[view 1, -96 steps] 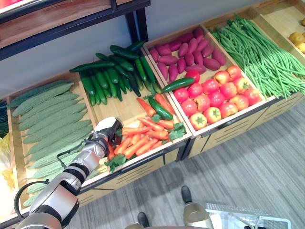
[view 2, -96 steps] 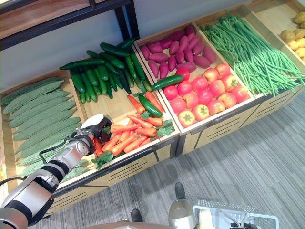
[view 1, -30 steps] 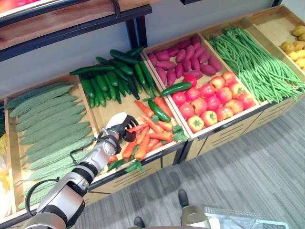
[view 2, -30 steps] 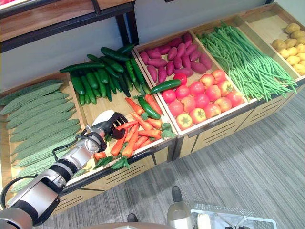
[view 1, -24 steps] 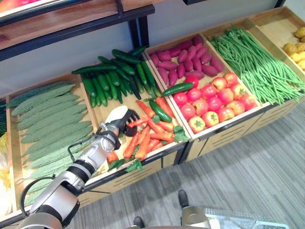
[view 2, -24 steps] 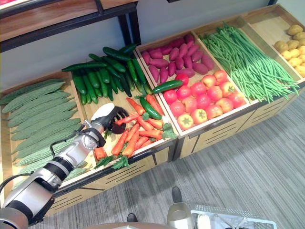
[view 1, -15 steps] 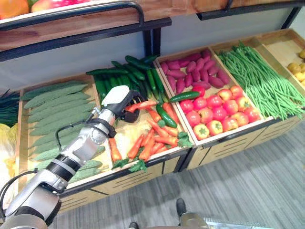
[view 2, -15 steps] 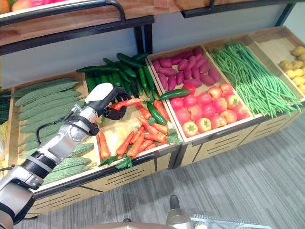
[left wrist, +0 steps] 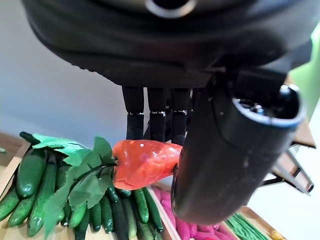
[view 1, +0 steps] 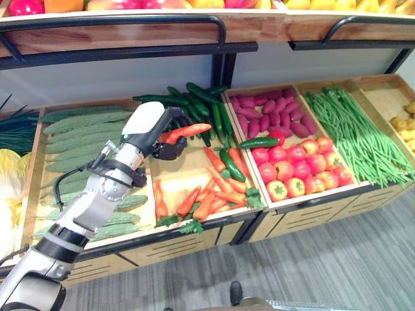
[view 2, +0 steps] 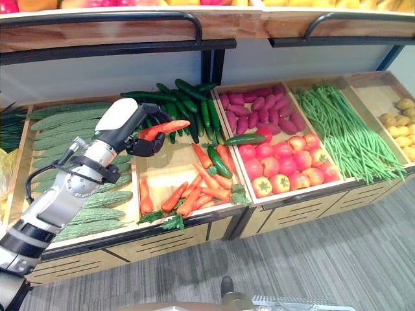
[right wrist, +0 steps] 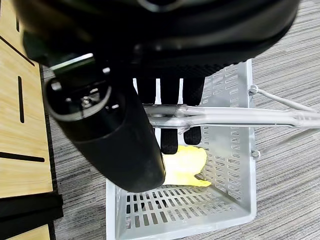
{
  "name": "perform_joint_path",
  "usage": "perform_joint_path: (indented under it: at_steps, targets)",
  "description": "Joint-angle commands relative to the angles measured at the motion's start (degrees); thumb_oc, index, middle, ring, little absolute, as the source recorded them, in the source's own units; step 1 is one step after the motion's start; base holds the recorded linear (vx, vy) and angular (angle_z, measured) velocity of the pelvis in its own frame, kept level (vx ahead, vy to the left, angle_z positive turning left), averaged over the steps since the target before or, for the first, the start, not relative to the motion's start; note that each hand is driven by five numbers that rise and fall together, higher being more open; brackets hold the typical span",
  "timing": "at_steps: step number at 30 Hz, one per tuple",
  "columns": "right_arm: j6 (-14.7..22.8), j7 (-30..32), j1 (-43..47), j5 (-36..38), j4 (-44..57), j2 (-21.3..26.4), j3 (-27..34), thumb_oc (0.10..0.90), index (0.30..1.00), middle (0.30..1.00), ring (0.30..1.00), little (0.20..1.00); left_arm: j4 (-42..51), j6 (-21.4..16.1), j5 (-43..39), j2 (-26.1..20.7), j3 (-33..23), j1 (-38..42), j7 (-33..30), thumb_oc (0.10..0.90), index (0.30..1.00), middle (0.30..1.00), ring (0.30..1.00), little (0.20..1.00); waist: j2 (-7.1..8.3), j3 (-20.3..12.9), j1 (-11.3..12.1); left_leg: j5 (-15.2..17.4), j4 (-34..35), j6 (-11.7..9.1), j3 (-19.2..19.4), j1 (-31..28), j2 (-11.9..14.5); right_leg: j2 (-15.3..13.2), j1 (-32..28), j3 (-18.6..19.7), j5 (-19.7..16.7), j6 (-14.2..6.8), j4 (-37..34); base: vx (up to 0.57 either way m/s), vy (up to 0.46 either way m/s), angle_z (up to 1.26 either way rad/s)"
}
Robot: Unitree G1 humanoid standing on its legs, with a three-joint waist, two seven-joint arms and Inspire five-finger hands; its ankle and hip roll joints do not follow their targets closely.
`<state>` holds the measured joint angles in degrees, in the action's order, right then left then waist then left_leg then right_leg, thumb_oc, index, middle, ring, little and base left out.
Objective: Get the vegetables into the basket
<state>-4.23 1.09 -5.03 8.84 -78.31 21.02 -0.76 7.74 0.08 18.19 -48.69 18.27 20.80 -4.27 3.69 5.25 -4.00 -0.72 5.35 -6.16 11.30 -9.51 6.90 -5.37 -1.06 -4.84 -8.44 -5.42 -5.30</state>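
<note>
My left hand (view 1: pixel 152 132) is shut on an orange carrot (view 1: pixel 189 131) and holds it in the air above the crate of carrots (view 1: pixel 209 192). In the left wrist view the carrot (left wrist: pixel 143 162) sits pinched between the thumb and the fingers (left wrist: pixel 157 116), its green leaves (left wrist: pixel 75 175) hanging to one side. My right hand (right wrist: pixel 115 135) is curled round the metal handle (right wrist: pixel 230 117) of a white plastic basket (right wrist: pixel 237 165) over the grey floor. A yellow item (right wrist: pixel 186 167) lies inside the basket.
Wooden crates stand in a row: bitter gourds (view 1: pixel 84 126), cucumbers (view 1: pixel 202 103), sweet potatoes (view 1: pixel 266 116), tomatoes (view 1: pixel 298 172), green beans (view 1: pixel 350 129), potatoes (view 1: pixel 405 126). A shelf with a black rail (view 1: pixel 117 23) hangs over the back of the crates.
My left hand has closed on a carrot among the pile and lifted it up and back over the crate. The camera has tilted up, bringing the upper shelf into view.
</note>
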Motion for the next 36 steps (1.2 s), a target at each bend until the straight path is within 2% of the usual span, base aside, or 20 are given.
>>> perform_joint_path:
  at_steps: [1, 4, 16, 22, 24, 25, 27, 28, 31, 33, 35, 36]
  targets:
    - [-0.96, 0.06, -0.12, -1.11, -2.76, 2.88, 0.05, 0.4, 0.3, 0.3, 0.3, 0.3, 4.67, -3.76, 1.98, -2.26, -5.07, 7.23, -1.37, 0.4, 0.3, 0.3, 0.3, 0.3, 0.04, -2.27, -1.23, 1.42, -0.35, -1.53, -1.62, 1.6, 0.34, -2.5, -5.99, -3.6, 7.09, -4.81, 0.61, 0.0, 0.0, 0.0]
    - [-0.96, -0.11, -0.61, -0.88, -2.76, 2.93, 0.24, 0.4, 0.3, 0.3, 0.3, 0.3, 4.98, -3.84, 1.42, -1.57, -4.73, 7.18, -0.96, 0.4, 0.3, 0.3, 0.3, 0.3, 0.29, -2.55, -1.7, 0.96, -0.35, -1.16, -1.17, 1.42, 0.0, -2.83, -5.91, -3.38, 6.44, -4.87, 0.84, -0.01, 0.029, 0.0]
    - [-0.67, -0.07, -1.59, -0.14, -2.49, 4.82, 2.35, 0.4, 0.3, 0.3, 0.3, 0.3, 4.94, -3.98, 0.45, -0.29, -1.54, 9.57, 1.11, 0.4, 0.3, 0.3, 0.3, 0.3, 0.23, -3.21, -3.72, 2.83, -0.35, 0.37, 1.04, -0.82, -1.37, -4.27, -5.76, 0.09, 6.1, -6.2, 1.36, 0.01, 0.047, -0.07]
    - [-0.53, -0.03, -1.71, -2.54, -2.25, 5.29, 1.32, 0.4, 0.3, 0.3, 0.3, 0.3, 4.45, -4.5, -0.6, 1.24, 1.57, 12.13, 1.93, 0.4, 0.3, 0.3, 0.3, 0.3, 0.28, -2.61, -4.56, 2.47, -0.44, 1.15, 2.97, -1.7, -2.1, -5.04, -4.46, 2.1, 5.28, -6.7, 2.43, 0.0, 0.04, -0.19]
    - [-0.28, 0.24, -1.55, -4.43, -1.25, 6.85, 0.9, 0.4, 0.3, 0.3, 0.3, 0.3, 4.14, -5.22, -2.09, 2.27, 4.29, 15.04, 2.4, 0.4, 0.3, 0.3, 0.3, 0.3, 0.17, -2.03, -5.69, 3.84, -2.35, 1.7, 4.61, -2.34, -2.54, -5.56, -3.93, 4.56, 5.63, -7.01, 3.64, 0.01, 0.044, -0.22]
    - [-0.29, 0.23, -1.56, -4.44, -1.24, 6.84, 0.96, 0.4, 0.3, 0.3, 0.3, 0.3, 4.07, -5.25, -2.1, 2.3, 4.38, 15.15, 2.37, 0.4, 0.3, 0.3, 0.3, 0.3, 0.18, -1.99, -5.55, 3.9, -2.43, 1.7, 4.7, -2.34, -2.53, -5.56, -3.88, 4.67, 5.64, -7.02, 3.69, -0.02, 0.026, -0.36]
    - [-0.24, 0.62, -1.88, -5.46, 0.22, 8.61, 1.64, 0.4, 0.3, 0.3, 0.3, 0.3, 3.93, -5.81, -3.26, 2.97, 6.2, 16.92, 2.68, 0.4, 0.3, 0.3, 0.3, 0.3, 0.14, -1.53, -7.18, 5.21, -4.61, 2.25, 6.58, -2.32, -2.95, -5.88, -2.69, 6.95, 5.38, -7.41, 4.95, -0.02, 0.041, -0.43]
    - [-0.25, 0.61, -1.91, -5.47, 0.24, 8.61, 1.69, 0.4, 0.3, 0.3, 0.3, 0.3, 3.88, -5.83, -3.26, 3.0, 6.25, 16.98, 2.66, 0.4, 0.3, 0.3, 0.3, 0.3, 0.13, -1.52, -7.04, 5.26, -4.67, 2.26, 6.68, -2.32, -2.95, -5.87, -2.62, 7.07, 5.4, -7.42, 5.01, -0.02, 0.051, -0.33]
    - [-0.35, 0.98, -1.65, -6.32, 1.8, 11.34, 3.39, 0.4, 0.3, 0.3, 0.3, 0.3, 3.51, -6.58, -4.46, 3.52, 8.18, 18.72, 3.34, 0.4, 0.3, 0.3, 0.3, 0.3, -0.3, -1.27, -9.33, 6.42, -5.22, 2.84, 10.32, -3.28, -3.88, -6.28, -0.7, 10.64, 4.62, -8.46, 5.88, -0.04, 0.05, -0.6]
    - [-0.47, 1.21, -1.11, -6.34, 2.21, 12.17, 3.82, 0.4, 0.3, 0.3, 0.3, 0.3, 2.98, -6.75, -4.82, 3.69, 8.59, 19.28, 3.3, 0.4, 0.3, 0.3, 0.3, 0.3, -0.51, -0.77, -9.33, 6.87, -5.59, 2.96, 12.22, -3.67, -4.11, -6.57, 0.37, 11.47, 3.64, -9.12, 6.16, -0.13, -0.052, -0.79]
    - [-0.29, 1.95, 1.45, -6.82, 2.91, 13.42, 3.55, 0.4, 0.3, 0.3, 0.3, 0.3, 2.16, -6.65, -6.08, 2.73, 8.58, 20.1, 2.73, 0.4, 0.3, 0.3, 0.3, 0.3, -0.9, 1.44, -7.53, 6.93, -7.39, 1.97, 17.85, -3.07, -1.9, -10.48, 4.97, 1.69, -0.21, -9.45, 8.6, -0.36, -0.217, -1.25]
    - [-0.24, 2.42, 2.22, -7.27, 3.39, 13.25, 3.46, 0.4, 0.3, 0.3, 0.3, 0.3, 1.9, -6.42, -6.7, 2.24, 7.67, 19.6, 2.14, 0.4, 0.3, 0.3, 0.3, 0.3, -1.16, 2.44, -5.46, 6.43, -8.04, 1.47, 21.26, -2.6, -0.43, -14.28, 6.41, -8.85, -0.85, -9.14, 10.59, -0.26, -0.139, -1.93]
